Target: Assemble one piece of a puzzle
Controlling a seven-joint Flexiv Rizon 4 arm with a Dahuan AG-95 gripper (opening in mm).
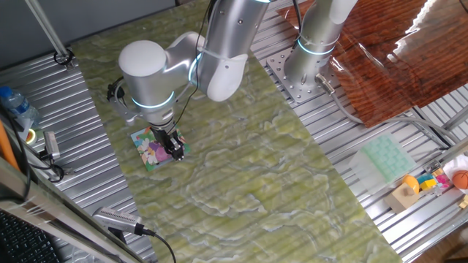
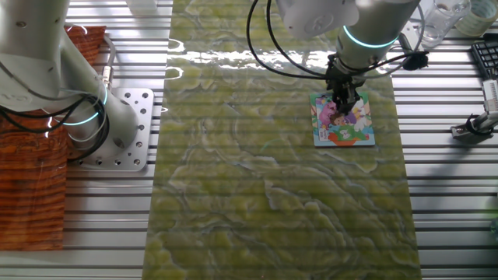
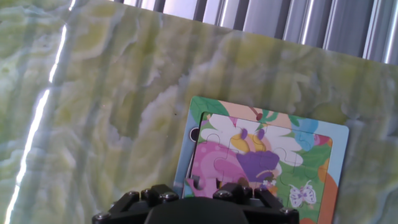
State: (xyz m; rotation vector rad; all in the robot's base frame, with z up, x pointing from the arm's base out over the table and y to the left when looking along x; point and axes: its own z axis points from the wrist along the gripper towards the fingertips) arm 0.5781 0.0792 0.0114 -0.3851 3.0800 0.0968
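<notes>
The puzzle (image 1: 148, 152) (image 2: 352, 129) (image 3: 267, 155) is a small square cartoon jigsaw with a blue edge, lying flat on the green marbled mat (image 1: 256, 168). My gripper (image 1: 175, 151) (image 2: 341, 109) points straight down onto the puzzle, its dark fingers touching or just above the picture's pink area. In the hand view the two black gripper fingers show at the bottom edge, covering the puzzle's near side. There is a gap between them. The piece is not visible on its own; whether it lies under the fingers cannot be told.
A second arm's base (image 1: 307, 66) (image 2: 101, 124) stands beside the mat. A pale green moulded tray (image 1: 386, 157), a wooden block (image 1: 404, 196) and small toys (image 1: 435, 181) lie on the metal table. A bottle (image 1: 18, 106) and a hand tool (image 1: 117, 219) sit on the opposite side.
</notes>
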